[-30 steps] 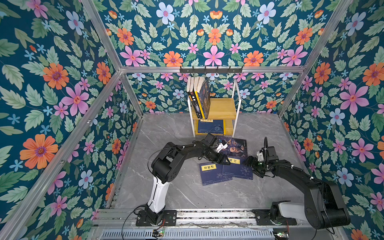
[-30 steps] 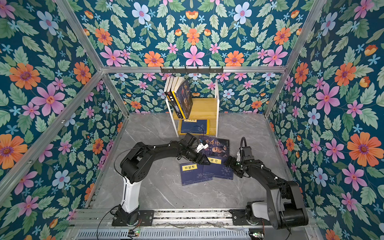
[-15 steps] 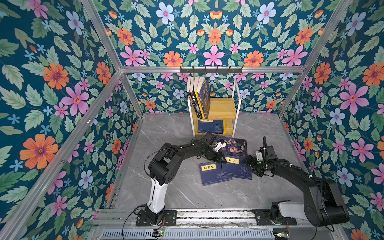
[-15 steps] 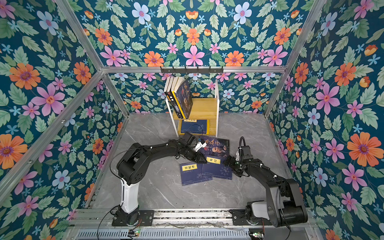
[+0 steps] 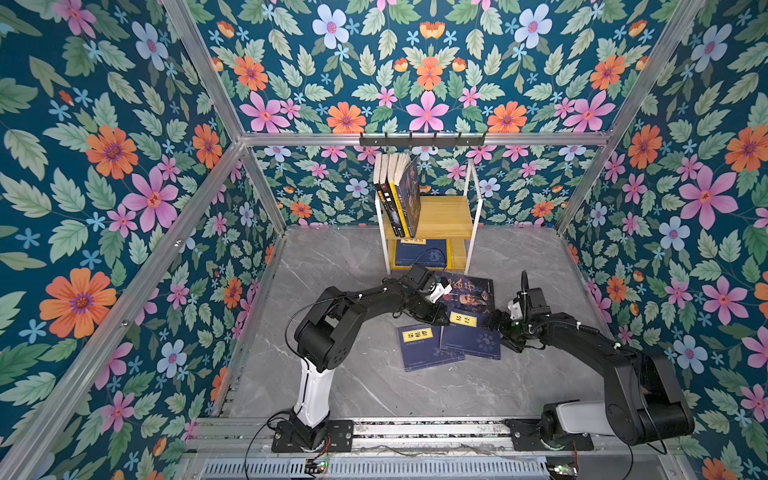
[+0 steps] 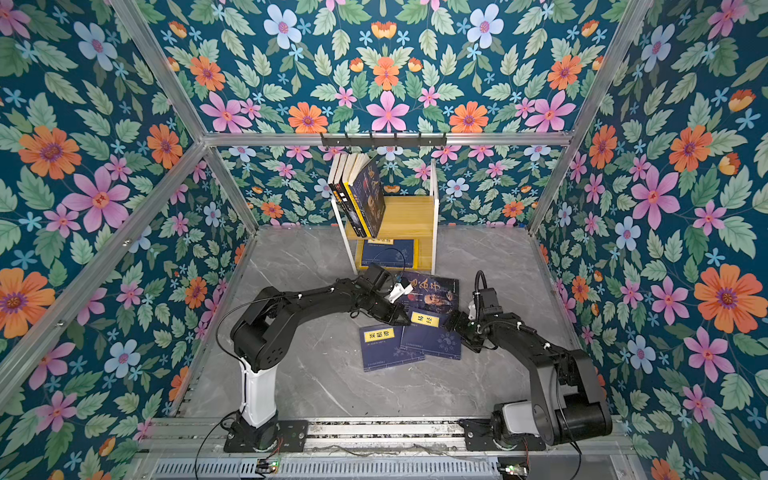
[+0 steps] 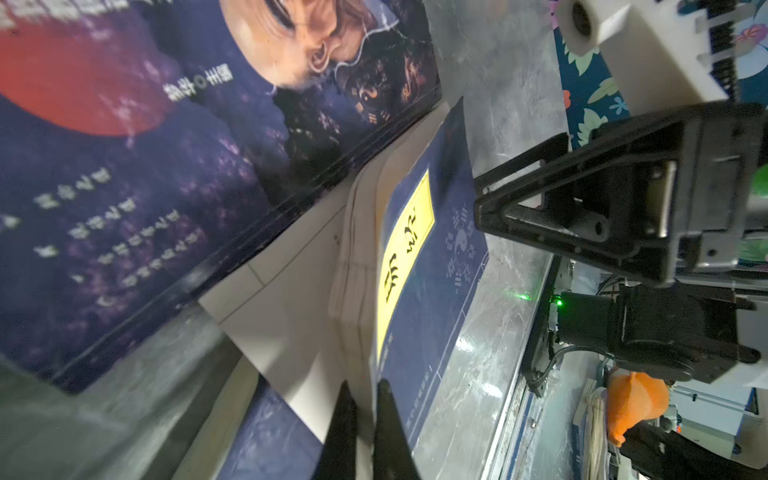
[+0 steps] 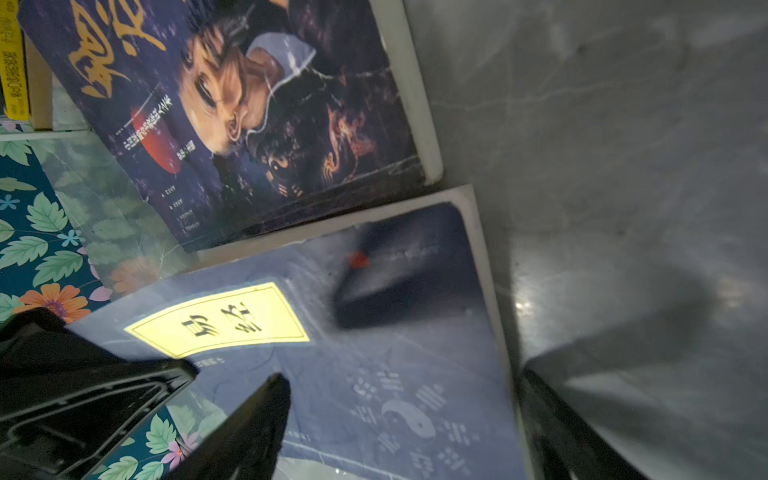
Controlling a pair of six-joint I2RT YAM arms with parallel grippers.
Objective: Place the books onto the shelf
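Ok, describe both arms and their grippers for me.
Both arms are black jointed links with black cables. The left arm has a white lower link and white wrist block; the right arm a light grey base link. The left gripper and right gripper have black tapering fingers.

Grey marble tabletop (image 5: pixel 365 386): shelf (image 5: pixel 451 216) at back; portrait-cover book (image 5: pixel 471 293), navy book (image 5: pixel 473 338) and second navy book (image 5: pixel 428 349) lying mid-table. Shelf top board: leaning books (image 5: pixel 399 195); lower board: flat navy volume (image 5: pixel 419 251).

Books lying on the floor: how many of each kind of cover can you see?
Navy yellow-label books: 2
Old-man portrait book: 1
Total: 3
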